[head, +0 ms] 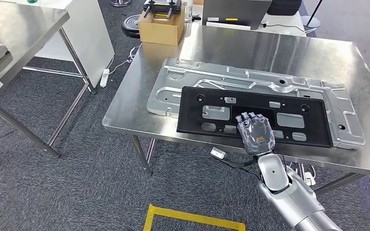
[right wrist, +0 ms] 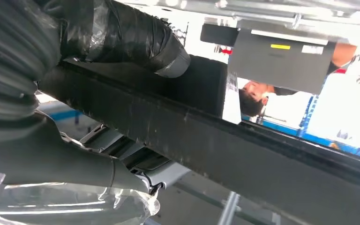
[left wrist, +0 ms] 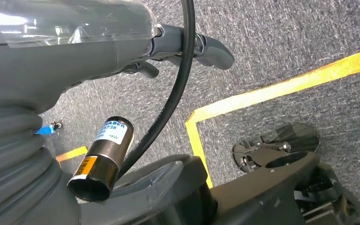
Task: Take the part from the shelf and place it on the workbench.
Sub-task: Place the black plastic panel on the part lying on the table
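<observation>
Risk here sits at the near edge of the stainless steel table (head: 289, 53): the long flat black plastic panel (head: 255, 120) is held in the air above the embossed silver sheet-metal plate (head: 250, 84), its near long edge close to the table's rim, and your right robot hand (head: 255, 132) has that edge clamped, fingers over the top face. If the fingers let go before the panel is lowered, I judge the panel could drop, slide off the smooth plate and tip over the rim. From the head view you get the layout and the fingers on top. The right wrist view looks up along the panel's edge (right wrist: 243, 145) and adds what the head view hides: the thick grey thumb (right wrist: 136, 40) pressed against the panel's other face, so the grip is a real pinch. The left wrist view gives you the left robot hand (left wrist: 187, 47) hanging over grey carpet with yellow tape (left wrist: 281, 86), fingers curled loosely, holding nothing.
</observation>
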Tool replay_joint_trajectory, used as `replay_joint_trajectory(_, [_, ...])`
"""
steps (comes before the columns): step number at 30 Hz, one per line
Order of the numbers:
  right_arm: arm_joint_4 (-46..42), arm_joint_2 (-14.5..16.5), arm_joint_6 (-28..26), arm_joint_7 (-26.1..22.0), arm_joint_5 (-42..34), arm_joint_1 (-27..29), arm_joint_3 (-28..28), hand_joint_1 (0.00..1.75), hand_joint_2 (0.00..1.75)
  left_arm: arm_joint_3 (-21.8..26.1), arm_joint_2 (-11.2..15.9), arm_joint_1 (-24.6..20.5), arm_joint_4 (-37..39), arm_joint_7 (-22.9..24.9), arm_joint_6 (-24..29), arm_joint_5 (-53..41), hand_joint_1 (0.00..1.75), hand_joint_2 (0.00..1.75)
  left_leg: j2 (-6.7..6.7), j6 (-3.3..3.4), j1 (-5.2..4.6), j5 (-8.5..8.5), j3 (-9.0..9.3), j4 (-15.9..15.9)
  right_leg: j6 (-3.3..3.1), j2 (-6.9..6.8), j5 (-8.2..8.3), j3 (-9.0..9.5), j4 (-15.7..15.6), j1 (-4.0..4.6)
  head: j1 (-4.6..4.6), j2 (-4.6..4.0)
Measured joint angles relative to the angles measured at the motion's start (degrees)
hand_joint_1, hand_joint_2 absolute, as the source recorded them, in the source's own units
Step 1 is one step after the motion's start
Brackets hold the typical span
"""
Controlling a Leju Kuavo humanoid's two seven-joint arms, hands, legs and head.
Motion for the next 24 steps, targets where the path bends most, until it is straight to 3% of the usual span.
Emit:
replay_joint_trajectory(1, [0.3,0.0,0.0,-0.1,0.0,0.0,0.2,1.62,1.75,0.0,-0.1,0.0,0.0,0.0,0.0,0.0,0.0,1.75,-0.06,-0.06,0.06,-0.12,0.06,0.1,0.12,-0.01,0.12,-0.87,1.4,-0.1,0.01,0.0])
replay_joint_trajectory(2, [0.6,0.0,0.1,-0.3,0.0,0.0,0.4,1.62,1.75,0.1,-0.1,0.1,0.0,0.0,-0.1,0.0,0.0,1.75,-0.15,-0.22,0.17,-0.32,0.18,0.2,0.22,-0.03,1.34,-0.62,0.5,-0.21,0.01,0.0])
replay_joint_trajectory(5, [1.2,0.1,0.2,-0.6,0.0,-0.4,0.9,1.62,1.75,0.2,-0.3,0.2,0.0,-0.1,-0.1,0.0,0.0,1.75,-0.32,-1.44,0.38,-1.51,0.64,1.0,0.37,-0.68,6.07,3.9,-9.3,-0.32,0.07,0.0])
replay_joint_trajectory(7, [1.5,0.2,0.4,-0.7,0.0,-0.8,1.2,1.62,1.75,0.4,-0.3,0.3,0.0,-0.2,-0.1,0.0,0.0,1.75,-0.26,-2.3,0.12,-2.16,0.66,1.5,-0.46,-1.01,6.07,5.26,-12.0,-0.02,0.04,0.0])
replay_joint_trajectory(10, [2.0,0.3,0.5,-0.8,0.0,-0.9,1.6,1.62,1.75,0.6,-0.4,0.4,0.0,-0.4,-0.2,0.0,0.0,1.75,-0.09,-3.05,0.19,-2.85,1.11,1.6,-2.17,-0.48,5.37,5.46,-12.0,0.16,-0.11,0.0])
replay_joint_trajectory(12, [2.2,0.5,0.5,-0.7,0.0,-1.1,1.8,1.62,1.75,0.6,-0.4,0.4,0.0,-0.6,-0.2,0.1,0.0,1.75,-0.71,-3.32,0.32,-4.84,-0.19,5.0,-3.11,-0.19,4.94,6.17,-12.2,0.18,-0.21,0.0])
replay_joint_trajectory(13, [2.4,0.6,0.5,-0.7,0.0,-1.2,1.8,1.62,1.75,0.7,-0.4,0.5,0.0,-0.7,-0.1,0.1,0.0,1.75,-1.13,-3.31,0.29,-6.35,-2.03,8.5,-3.5,-0.06,4.71,6.5,-12.2,0.29,-0.28,0.0])
replay_joint_trajectory(15, [2.6,0.8,0.5,-0.6,0.0,-1.2,2.1,1.62,1.75,0.7,-0.4,0.5,0.0,-0.9,-0.1,0.1,0.0,1.75,-1.55,-3.07,0.1,-8.76,-6.9,16.5,-4.03,0.3,4.24,6.98,-12.2,0.76,-0.38,0.0])
replay_joint_trajectory(16, [2.8,0.9,0.5,-0.6,0.0,-1.2,2.4,1.62,1.75,0.8,-0.4,0.5,0.0,-1.0,-0.1,0.1,0.0,1.75,-1.63,-2.79,-0.04,-8.56,-8.58,18.6,-4.19,0.51,3.98,7.29,-12.2,1.06,-0.4,0.0])
replay_joint_trajectory(17, [2.9,1.0,0.5,-0.6,0.0,-1.2,2.6,1.62,1.75,0.8,-0.4,0.4,0.0,-1.0,-0.1,0.1,0.0,1.75,-1.7,-2.35,-0.26,-7.14,-9.22,18.4,-4.3,0.77,3.68,7.71,-12.2,1.35,-0.39,0.0])
replay_joint_trajectory(19, [3.1,1.1,0.5,-0.6,0.0,-1.2,2.9,1.62,1.75,0.9,-0.4,0.5,0.0,-1.0,-0.1,0.1,0.0,1.75,-2.01,-0.84,-0.94,-1.89,-7.61,12.3,-4.44,1.26,2.98,8.76,-12.3,1.81,-0.4,0.0])
replay_joint_trajectory(21, [3.2,1.2,0.5,-0.5,0.0,-1.2,3.1,1.62,1.75,0.9,-0.2,0.7,0.0,-1.0,-0.1,0.0,0.0,1.75,-2.43,0.85,-1.65,1.29,-5.16,6.1,-4.27,1.63,2.46,9.42,-12.5,1.96,-0.14,0.0])
replay_joint_trajectory(22, [3.3,1.3,0.5,-0.5,0.0,-1.3,3.1,1.62,1.75,1.0,-0.2,0.8,0.0,-1.0,-0.1,0.0,0.0,1.75,-2.58,1.44,-1.97,1.49,-4.4,4.3,-4.02,1.75,2.39,9.47,-12.7,1.79,-0.09,0.0])
replay_joint_trajectory(24, [3.4,1.3,0.6,-0.5,0.0,-1.2,3.3,1.62,1.75,1.0,-0.2,0.9,0.0,-1.0,-0.1,0.0,0.0,1.75,-2.59,1.81,-2.16,1.06,-3.38,2.2,-3.32,1.82,2.99,9.53,-12.7,1.58,-0.2,0.0])
